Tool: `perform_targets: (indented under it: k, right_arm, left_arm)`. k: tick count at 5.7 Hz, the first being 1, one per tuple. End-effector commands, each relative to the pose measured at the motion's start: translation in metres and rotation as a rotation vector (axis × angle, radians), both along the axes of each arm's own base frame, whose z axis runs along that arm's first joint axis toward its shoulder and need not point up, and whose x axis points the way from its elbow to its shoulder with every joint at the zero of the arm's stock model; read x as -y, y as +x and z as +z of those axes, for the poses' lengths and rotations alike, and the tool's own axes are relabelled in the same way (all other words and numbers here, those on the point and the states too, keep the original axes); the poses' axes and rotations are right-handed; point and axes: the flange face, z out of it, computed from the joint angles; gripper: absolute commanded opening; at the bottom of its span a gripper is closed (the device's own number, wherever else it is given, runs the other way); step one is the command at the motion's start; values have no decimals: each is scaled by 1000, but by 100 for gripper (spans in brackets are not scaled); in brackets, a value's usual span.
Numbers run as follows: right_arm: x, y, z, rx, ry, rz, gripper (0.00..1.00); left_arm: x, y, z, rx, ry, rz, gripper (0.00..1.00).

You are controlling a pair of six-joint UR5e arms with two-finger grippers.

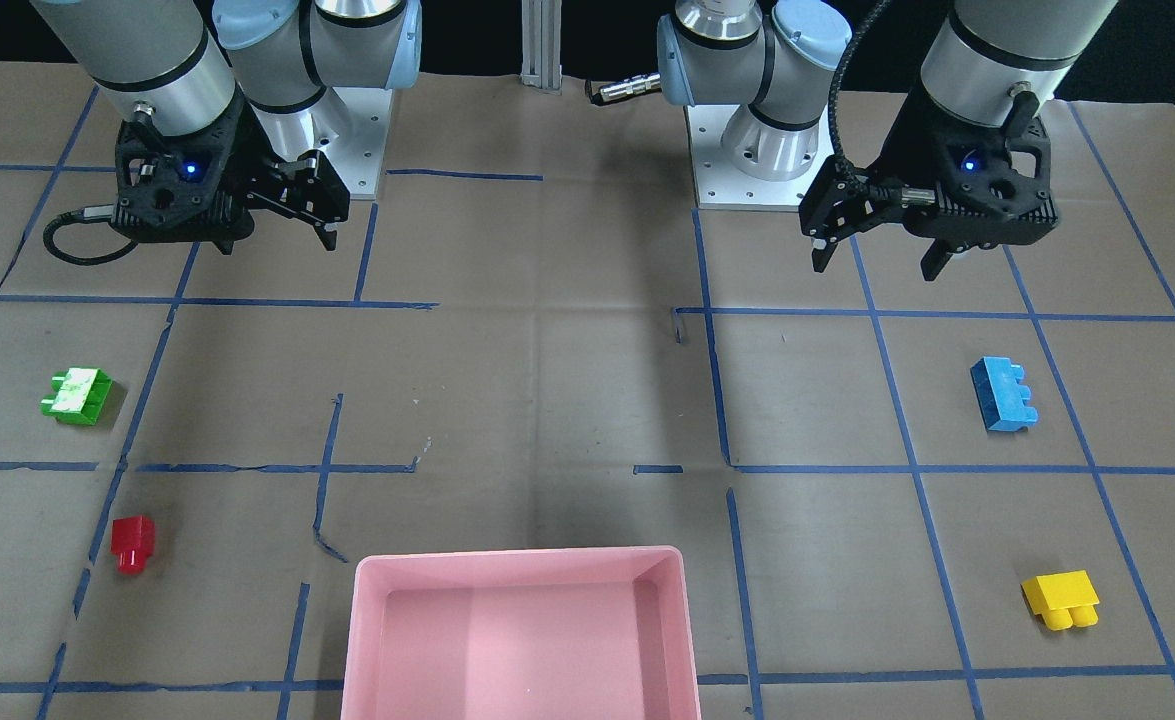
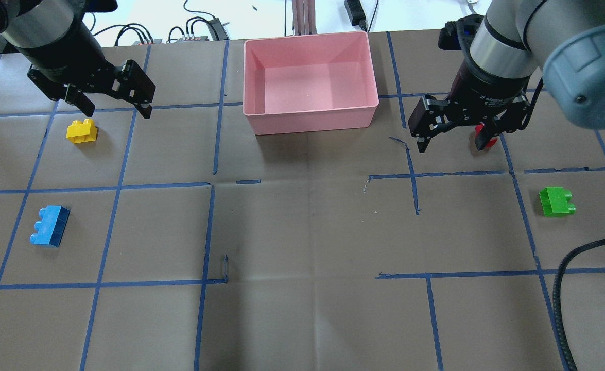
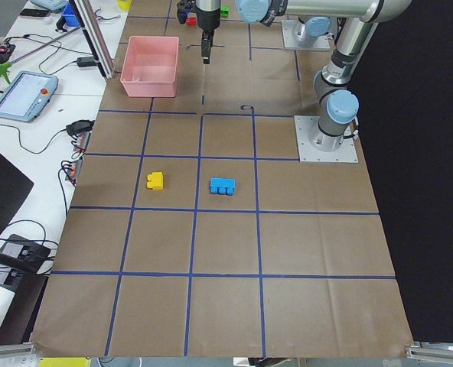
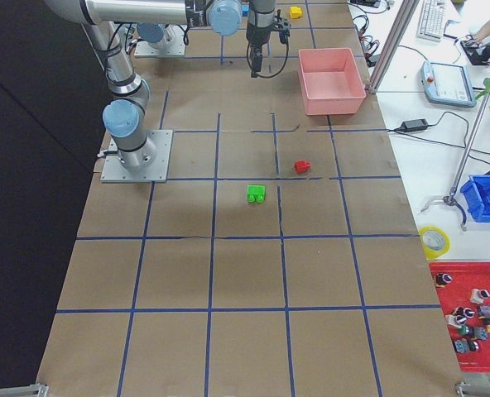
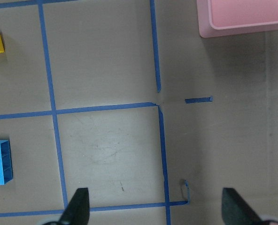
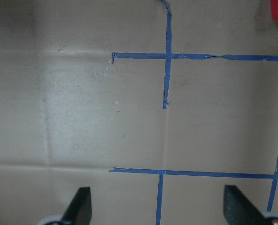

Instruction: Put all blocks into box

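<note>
Hovering spread: left claw (image 2: 118, 112), right claw (image 2: 450, 148), both apart from box (image 2: 312, 121) rim.

Lighting is even and diffuse, coming from above. Shadows are short and soft: the pink box (image 2: 310, 121) throws a faint one onto the brown paper (image 2: 302, 232) on its robot side, and the green block (image 1: 80, 395) has a small one beside it. Both wrist views are softer, each with a pale bright patch on the paper. The fingertips (image 5: 80, 206) of the left gripper (image 5: 158, 208) and the fingertips (image 6: 80, 204) of the right gripper (image 6: 160, 206) blur at the bottom edge. Side views drop to black beyond the paper.
</note>
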Motion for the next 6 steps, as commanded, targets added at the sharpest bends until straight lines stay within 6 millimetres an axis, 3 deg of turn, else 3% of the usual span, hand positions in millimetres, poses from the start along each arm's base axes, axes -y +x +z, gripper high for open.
perform_targets:
  k: [1, 2, 3, 4, 5, 6]
  right_arm:
    - [3, -3, 0, -6, -18, 31, 100]
    - [5, -10, -1, -7, -18, 48, 100]
    - [13, -40, -2, -4, -21, 106, 100]
    - [22, -110, -3, 6, -26, 92, 100]
    - [20, -175, -12, 29, -23, 37, 100]
    - [19, -212, -28, -3, -76, 11, 100]
  left_arm:
    - [-8, 130, -1, 3, 10, -7, 100]
    - [-18, 192, -14, -4, 36, -10, 100]
    - [-43, 256, -31, -24, 55, -41, 100]
    - [-70, 299, -42, -41, 69, -40, 100]
    - [-85, 315, -53, -59, 83, -45, 100]
    - [-89, 326, -63, -42, 67, -27, 99]
